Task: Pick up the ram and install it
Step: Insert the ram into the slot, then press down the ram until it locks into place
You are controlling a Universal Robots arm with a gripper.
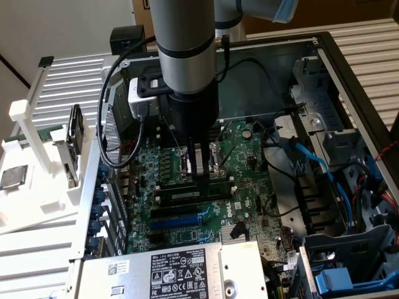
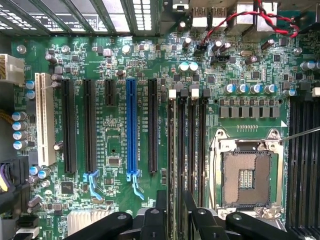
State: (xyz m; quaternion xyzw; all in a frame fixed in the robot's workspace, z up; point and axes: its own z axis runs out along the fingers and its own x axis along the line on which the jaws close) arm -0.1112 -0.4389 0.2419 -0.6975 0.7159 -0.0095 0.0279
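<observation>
My gripper (image 1: pixel 201 176) hangs over the motherboard (image 1: pixel 187 218) inside the open computer case, its jaws open with nothing between them. Just under the fingertips, a long narrow stick with a pale label, which looks like the ram (image 1: pixel 187 195), stands on edge in one of the black memory slots. I cannot tell whether it is fully seated. In the wrist view the gripper (image 2: pixel 175 217) has its two dark fingers on either side of the row of memory slots (image 2: pixel 187 150), beside the bare processor socket (image 2: pixel 246 177).
A white rack (image 1: pixel 37 187) left of the case holds a square silver processor chip (image 1: pixel 14 177), a black card (image 1: pixel 75 131) and a green board edge (image 1: pixel 34 134). Cables (image 1: pixel 312 162) and drive bays crowd the exterior view's right. The power supply (image 1: pixel 181 271) sits in front.
</observation>
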